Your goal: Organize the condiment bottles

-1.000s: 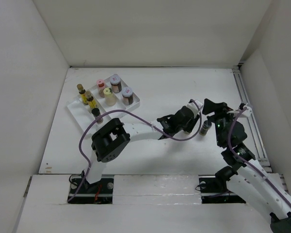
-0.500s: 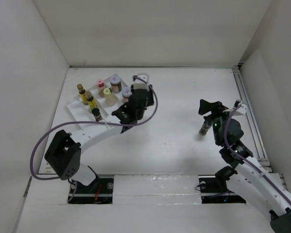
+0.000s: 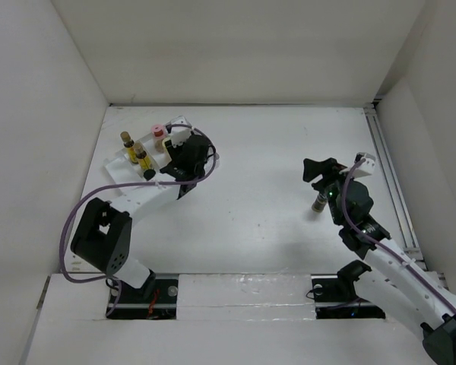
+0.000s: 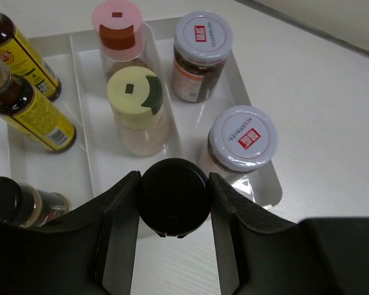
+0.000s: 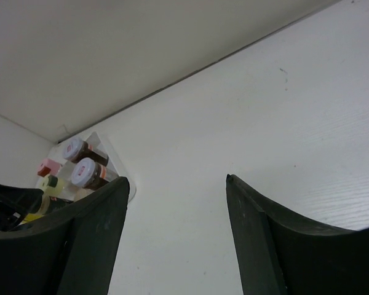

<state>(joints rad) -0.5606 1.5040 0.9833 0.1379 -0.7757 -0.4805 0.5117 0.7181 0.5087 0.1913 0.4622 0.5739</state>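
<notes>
My left gripper [image 4: 174, 184] is shut on a small jar with a black cap [image 4: 174, 196] and holds it over the near edge of the white divided tray [image 4: 269, 195]. In the tray stand a pink-capped bottle [image 4: 117, 27], a cream-capped bottle [image 4: 135, 101], two brown jars with silvery lids [image 4: 203, 43] [image 4: 241, 136], two yellow-labelled bottles [image 4: 34, 114] and a small dark jar [image 4: 15, 201]. In the top view the left gripper [image 3: 184, 152] covers part of the tray [image 3: 115, 170]. My right gripper [image 3: 317, 171] is open and empty, just behind a small dark jar [image 3: 318, 203] standing on the table.
White walls enclose the table on three sides. A metal rail [image 3: 387, 163] runs along the right edge. The left arm's purple cable [image 3: 87, 205] loops over the table's left part. The right wrist view shows the right gripper [image 5: 178, 184] over bare table, with the tray [image 5: 130, 192] far off.
My left arm has swung from the table's middle right across to the tray. My right gripper has shifted a little left and down. The dark jar beside it has stayed put.
</notes>
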